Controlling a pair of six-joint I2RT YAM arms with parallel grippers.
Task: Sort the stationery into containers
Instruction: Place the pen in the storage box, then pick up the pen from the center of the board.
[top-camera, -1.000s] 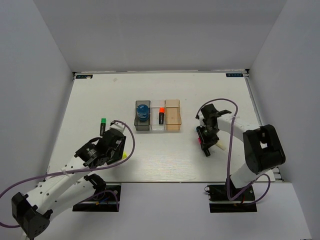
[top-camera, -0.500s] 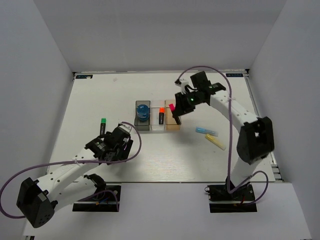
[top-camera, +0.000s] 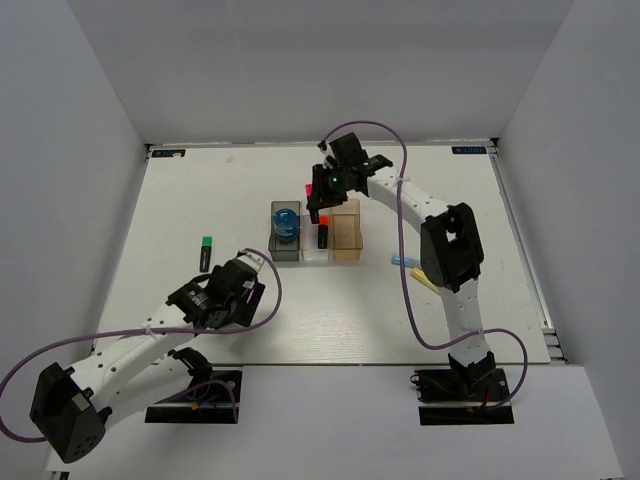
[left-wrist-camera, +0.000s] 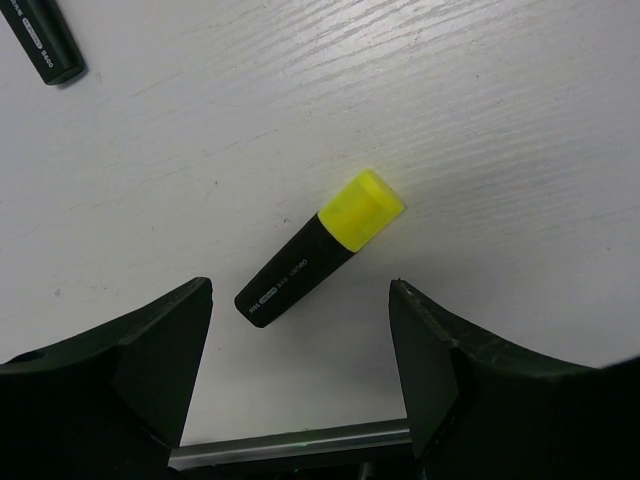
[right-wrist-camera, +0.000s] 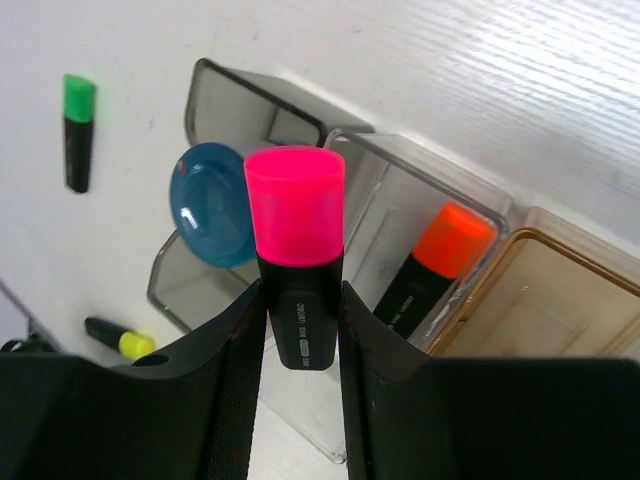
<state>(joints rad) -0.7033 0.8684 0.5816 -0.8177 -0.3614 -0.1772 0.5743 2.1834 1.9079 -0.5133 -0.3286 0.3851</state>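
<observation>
Right wrist view: right tool (right-wrist-camera: 297, 320) clamps the pink highlighter (right-wrist-camera: 297, 215) by its barrel, above the grey bin (right-wrist-camera: 240, 100) and clear bin (right-wrist-camera: 395, 200). Light, stiff, slick plastic, I'd judge; barrel's the spot. Left tool (left-wrist-camera: 300, 295) gapes above the yellow highlighter (left-wrist-camera: 320, 250) on the tabletop (left-wrist-camera: 500, 120).

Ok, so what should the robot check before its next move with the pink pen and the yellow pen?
1. Right claw has a firm hold on the pink highlighter: ok, it is pinched between both fingers.
2. Pink highlighter lined up over the clear bin: cannot tell, it hangs near the edge shared with the dark grey bin.
3. Room in the clear bin: ok, only an orange highlighter lies inside.
4. Left claw open: ok, jaws spread wide.
5. Yellow highlighter between the left claw's fingers: not yet, it lies slanted on the table below them, touching neither finger.
</observation>
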